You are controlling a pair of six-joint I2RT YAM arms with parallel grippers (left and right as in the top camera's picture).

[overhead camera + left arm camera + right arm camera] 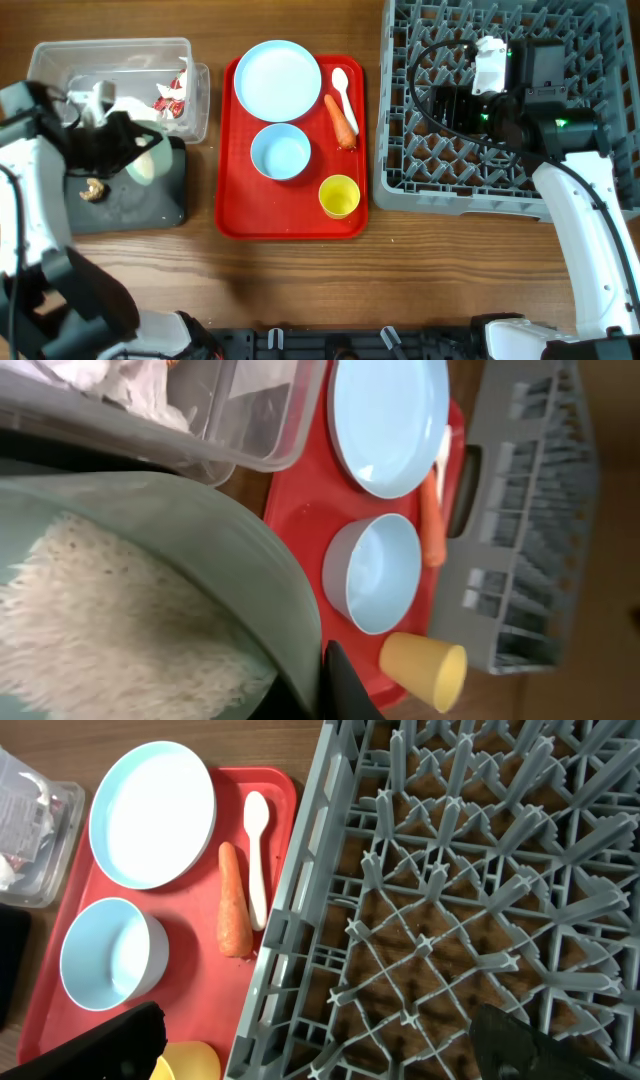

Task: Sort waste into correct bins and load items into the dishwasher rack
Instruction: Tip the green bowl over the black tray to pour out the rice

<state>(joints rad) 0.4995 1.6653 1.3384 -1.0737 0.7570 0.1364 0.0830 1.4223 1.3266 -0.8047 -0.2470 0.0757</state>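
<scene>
My left gripper (pixel 138 148) is shut on the rim of the pale green bowl (pixel 150 166) and holds it tilted over the black tray (pixel 140 208). In the left wrist view the gripper (pixel 325 672) pinches the bowl's wall (pixel 230 550), and white rice (pixel 110 620) lies inside. A brown food bit (pixel 95 190) sits on the black tray. The clear tub (pixel 120 48) holds a red-and-white wrapper (pixel 172 97) and tissue (pixel 100 375). My right gripper (pixel 447 105) hovers open and empty over the grey rack (pixel 480 190), as the right wrist view (pixel 320 1040) shows.
The red tray (pixel 240 215) holds the pale blue plate (pixel 277 78), pale blue bowl (pixel 280 152), yellow cup (pixel 339 196), white spoon (pixel 342 92) and orange carrot (pixel 341 120). It lies between the bins and the rack.
</scene>
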